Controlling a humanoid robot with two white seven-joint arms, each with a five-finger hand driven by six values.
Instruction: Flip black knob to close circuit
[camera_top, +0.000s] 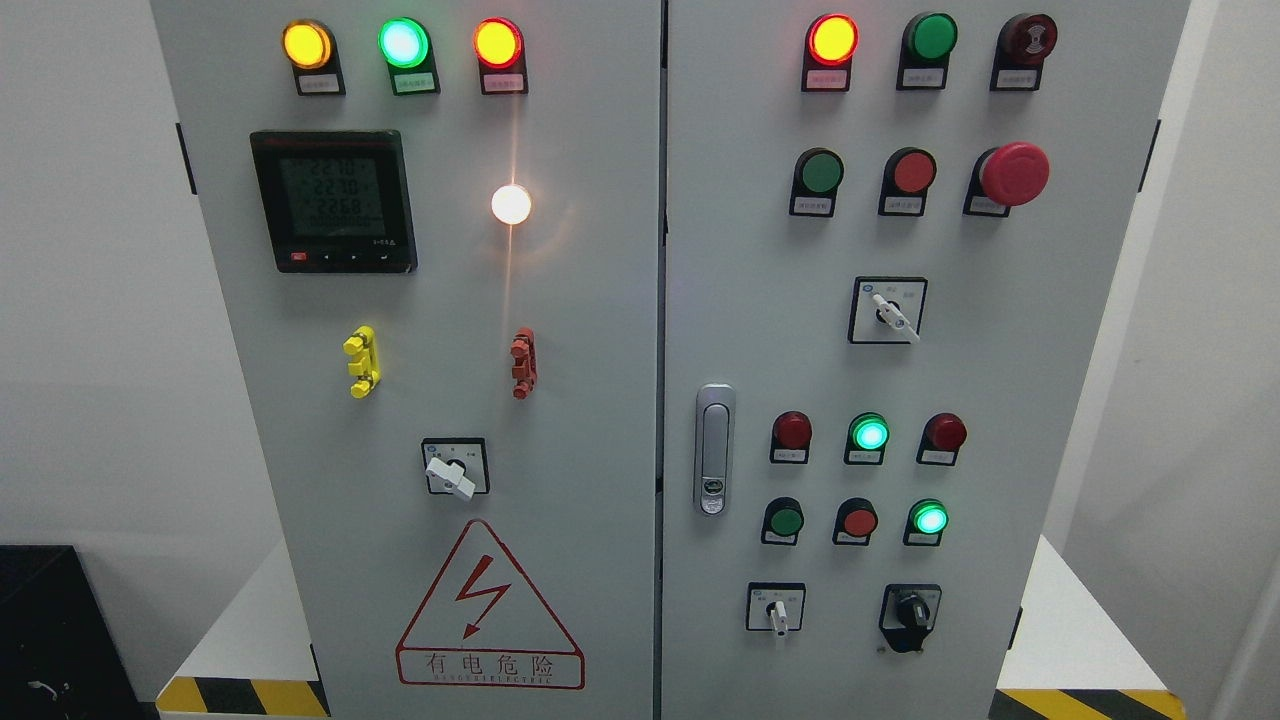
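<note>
Grey cabinet with two doors fills the view. Left door: meter near the top left corner, three lit lamps along the top edge, warning triangle at the bottom. Right door: handle on its left edge, red mushroom button upper right. Black knob sits near the right door's bottom edge, right of a white switch. No robot hand in view, so finger state unknown.

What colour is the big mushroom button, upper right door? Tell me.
Red. The mushroom button shows clearly in the head view.
</note>
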